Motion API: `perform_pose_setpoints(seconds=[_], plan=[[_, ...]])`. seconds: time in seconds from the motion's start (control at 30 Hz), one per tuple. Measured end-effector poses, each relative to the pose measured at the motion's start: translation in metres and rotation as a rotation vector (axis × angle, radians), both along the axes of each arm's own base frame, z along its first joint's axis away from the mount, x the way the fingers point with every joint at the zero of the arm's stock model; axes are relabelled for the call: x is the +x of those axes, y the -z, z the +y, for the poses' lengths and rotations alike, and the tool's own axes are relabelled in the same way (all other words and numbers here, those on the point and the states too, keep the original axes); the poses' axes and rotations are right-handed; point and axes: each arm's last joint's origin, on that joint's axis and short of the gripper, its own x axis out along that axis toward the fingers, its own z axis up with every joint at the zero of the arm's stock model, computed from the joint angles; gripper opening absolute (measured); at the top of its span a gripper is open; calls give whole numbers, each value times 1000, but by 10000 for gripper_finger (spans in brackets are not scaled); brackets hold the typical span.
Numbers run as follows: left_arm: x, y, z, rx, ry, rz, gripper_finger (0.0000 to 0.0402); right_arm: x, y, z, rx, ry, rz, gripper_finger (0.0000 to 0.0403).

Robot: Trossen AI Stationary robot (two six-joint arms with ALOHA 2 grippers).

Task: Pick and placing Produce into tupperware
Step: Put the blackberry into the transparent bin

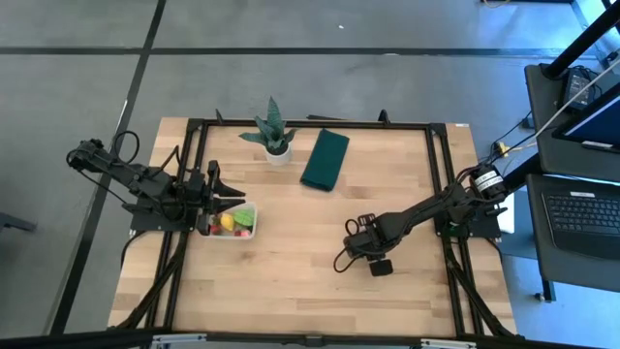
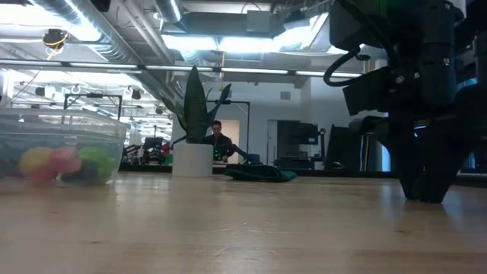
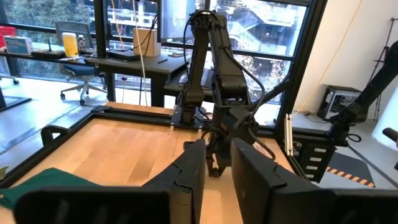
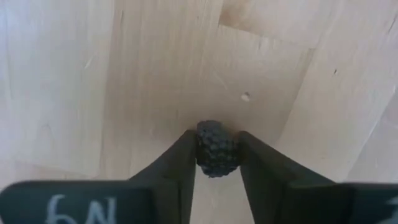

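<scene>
I work at a pale wooden table [image 1: 320,281] framed by a dark metal rail. Toward the far edge stand a potted green plant [image 1: 272,131] and, beside it, a folded dark green cloth [image 1: 325,159]; neither is part of my job.

The tupperware [image 1: 246,231], a small clear container, sits near the table's left edge. It already holds produce [image 1: 229,222]: a yellow piece, a red piece and something green, seen through its wall in the low view.

My left gripper [image 1: 219,199] hangs just beside the tupperware, on its left-edge side. Its fingers [image 3: 251,177] stand a little apart with nothing between them.

My right gripper [image 1: 380,267] points down at the boards right of the table's middle, toward the near edge and well apart from the tupperware. Its fingers [image 4: 180,165] press on both sides of a small dark berry [image 4: 217,149], bumpy and round, held near the fingertips just over the wood.

I judge the risk to be in the carry across the table: the berry is tiny and rounded and held at the tips, so it could squirt out or roll away. Releasing it too high could bounce it off the packed produce and over the shallow rim.
</scene>
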Motion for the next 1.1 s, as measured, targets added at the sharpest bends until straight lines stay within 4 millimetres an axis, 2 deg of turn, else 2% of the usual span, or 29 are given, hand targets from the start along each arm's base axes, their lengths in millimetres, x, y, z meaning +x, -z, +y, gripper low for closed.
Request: perform_pose_setpoints(seconds=[0.13,0.27,0.47,0.63,0.73,0.87,0.97,1.1], plan=[[0,0,0,0,0,0,75,2,-3,1,2,19,-1,101],[0,0,0,0,0,0,76,9,-9,2,10,25,-15,104],[0,0,0,0,0,0,63,44,-45,-1,47,51,-181,107],[0,-1,0,-3,0,-7,53,84,-89,-16,77,38,-452,107],[0,-2,0,-8,0,-17,47,108,-116,-30,111,69,-683,107],[0,-4,0,-17,0,-36,40,128,-142,-49,156,114,-942,108],[0,-8,0,-34,0,-77,35,139,-145,-59,164,115,-1042,108],[-1,-15,0,-67,0,-149,30,158,-123,-63,213,126,-1091,108]])
